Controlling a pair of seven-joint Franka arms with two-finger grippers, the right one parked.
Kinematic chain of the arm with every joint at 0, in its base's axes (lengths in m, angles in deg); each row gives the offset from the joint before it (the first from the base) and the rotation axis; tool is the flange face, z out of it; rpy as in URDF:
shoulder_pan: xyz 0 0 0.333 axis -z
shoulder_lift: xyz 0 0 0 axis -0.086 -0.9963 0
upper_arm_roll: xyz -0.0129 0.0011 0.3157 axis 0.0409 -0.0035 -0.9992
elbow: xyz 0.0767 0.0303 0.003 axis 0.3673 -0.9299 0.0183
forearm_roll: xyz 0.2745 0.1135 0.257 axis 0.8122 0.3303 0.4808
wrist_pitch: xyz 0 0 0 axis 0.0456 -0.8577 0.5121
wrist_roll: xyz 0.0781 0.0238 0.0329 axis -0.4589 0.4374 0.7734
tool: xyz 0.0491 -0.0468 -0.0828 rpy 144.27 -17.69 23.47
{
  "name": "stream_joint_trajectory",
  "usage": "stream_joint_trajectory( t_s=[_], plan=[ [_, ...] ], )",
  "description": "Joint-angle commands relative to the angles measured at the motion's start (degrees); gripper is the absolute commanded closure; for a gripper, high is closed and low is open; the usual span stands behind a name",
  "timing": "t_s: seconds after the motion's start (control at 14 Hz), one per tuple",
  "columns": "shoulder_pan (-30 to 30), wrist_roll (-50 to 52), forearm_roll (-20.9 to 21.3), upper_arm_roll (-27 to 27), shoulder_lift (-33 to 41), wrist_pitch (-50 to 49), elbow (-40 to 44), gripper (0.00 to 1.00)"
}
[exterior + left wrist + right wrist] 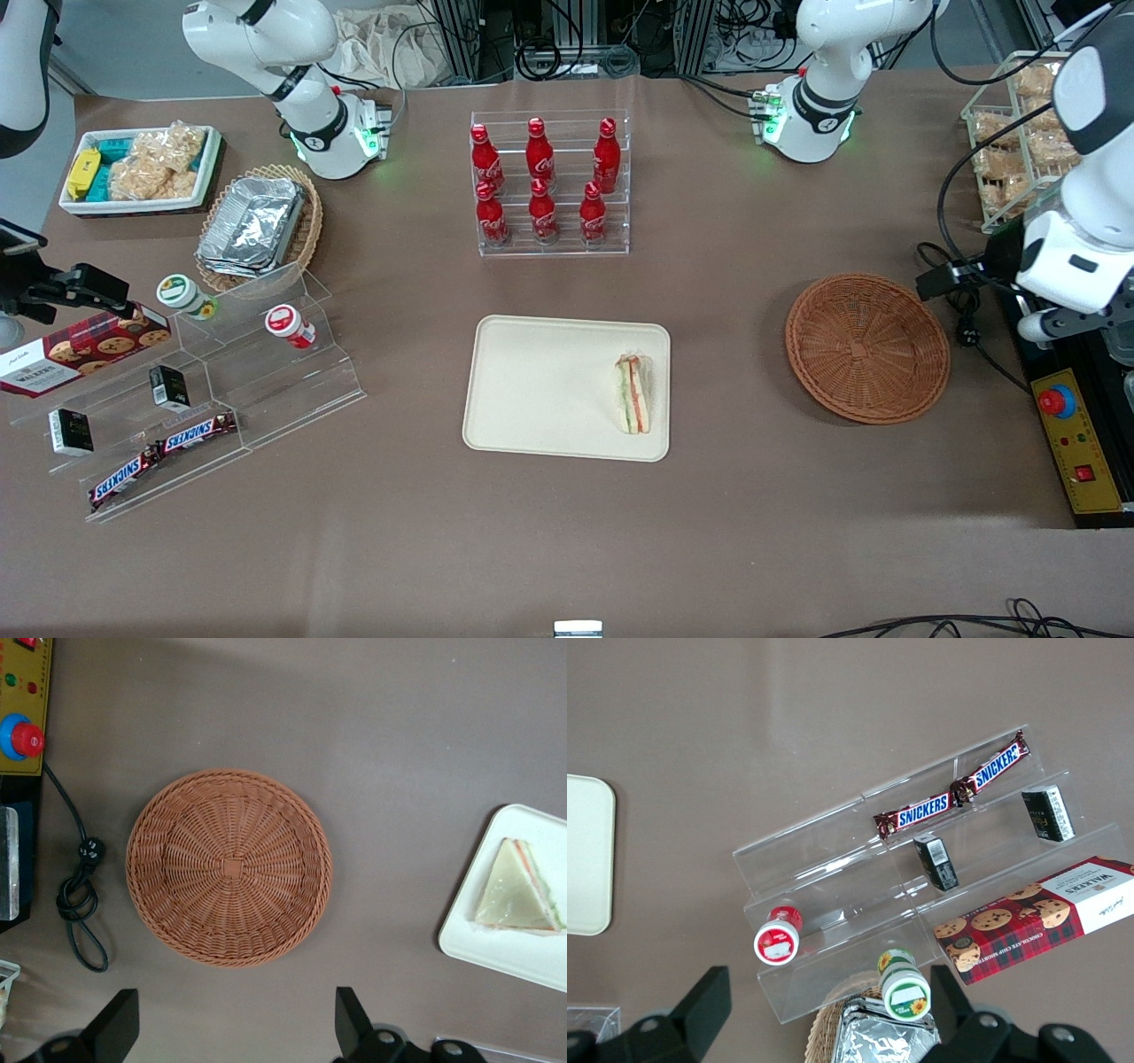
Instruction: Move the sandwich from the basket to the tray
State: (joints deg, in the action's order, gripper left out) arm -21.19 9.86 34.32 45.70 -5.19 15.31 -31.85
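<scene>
The sandwich, a wrapped triangular wedge with orange and green filling, lies on the cream tray near the rim closest to the basket. In the left wrist view the sandwich rests flat near the middle of the tray's short side. The round reddish-brown wicker basket sits beside the tray toward the working arm's end, and its inside holds nothing. My gripper hangs high over the bare table right beside the basket's rim. It is open, its two black fingers wide apart with nothing between them.
A control box with a red button and a coiled black cable lie beside the basket. A rack of cola bottles stands farther from the camera than the tray. A clear stepped shelf of snacks is toward the parked arm's end.
</scene>
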Motion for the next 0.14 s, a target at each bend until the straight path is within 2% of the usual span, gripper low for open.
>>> stream_joint_trajectory(
  t_s=[0.0,0.07],
  plan=[
    [-1.1,-1.3,-0.6,0.6,-2.3,-1.9,4.4,0.01],
    [-1.1,-1.4,-0.6,0.6,-2.4,-1.9,4.5,0.0]
  ],
)
